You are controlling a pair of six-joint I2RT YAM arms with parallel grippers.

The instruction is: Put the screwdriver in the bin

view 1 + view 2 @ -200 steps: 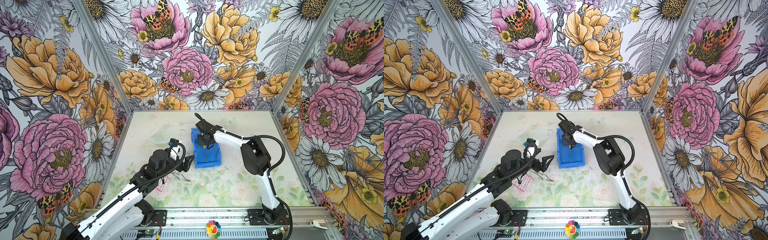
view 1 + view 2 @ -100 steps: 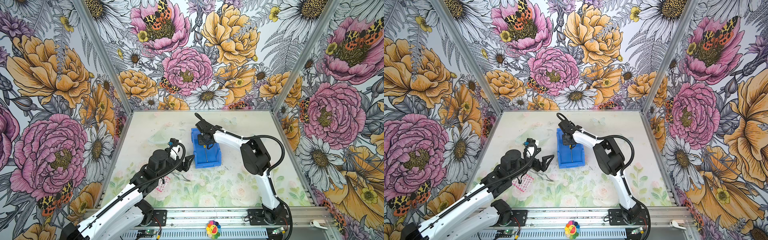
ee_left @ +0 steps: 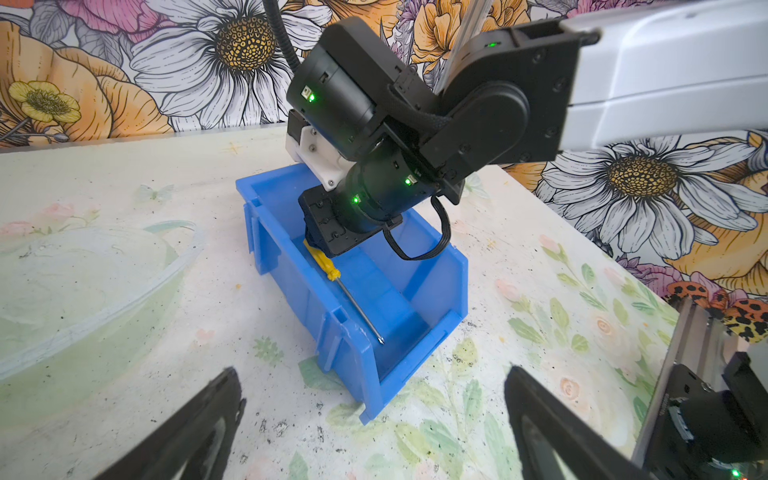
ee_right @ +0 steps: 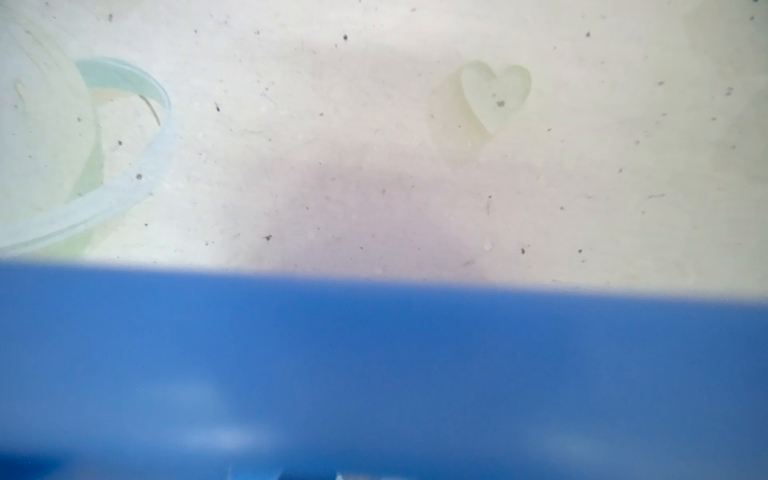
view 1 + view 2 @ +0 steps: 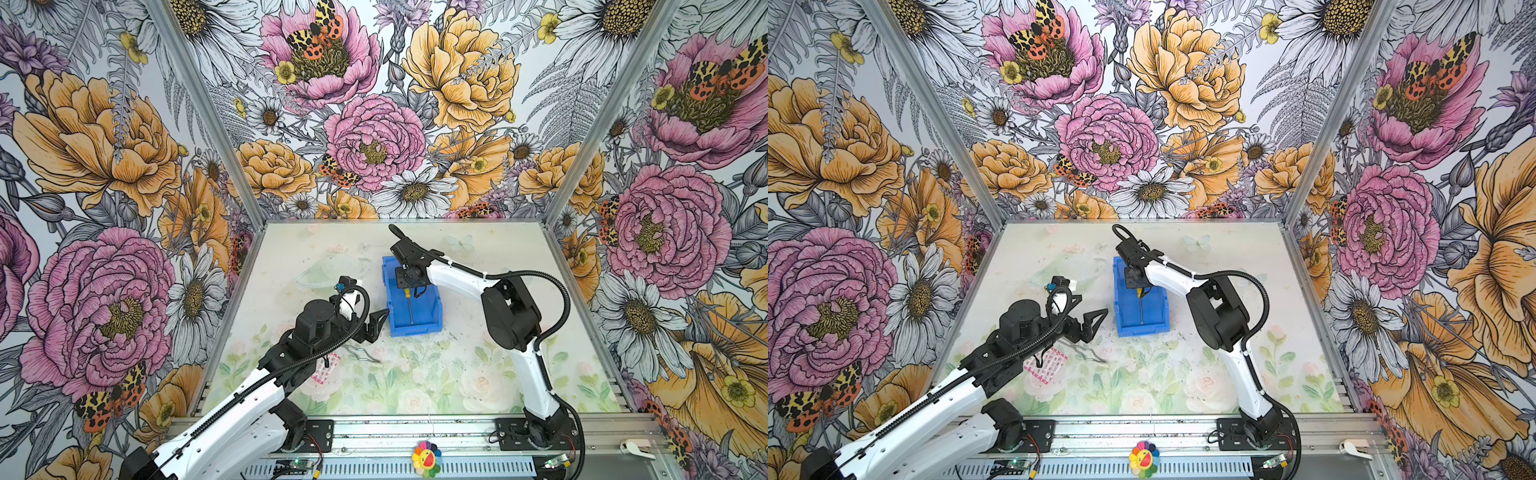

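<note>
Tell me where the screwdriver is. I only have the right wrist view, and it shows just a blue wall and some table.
Observer: The screwdriver is inside the bin, with its tip pointing toward the low front lip.
Operator: Am I gripping it?
Observer: I cannot tell. The right gripper sits over the yellow handle's end, and its body hides its fingers.
Operator: Is the left arm in my way?
Observer: No. The left gripper is open and outside the bin, beside its front corner.

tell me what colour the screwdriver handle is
Yellow. The screwdriver handle shows best in the left wrist view, lying in the blue bin.
</note>
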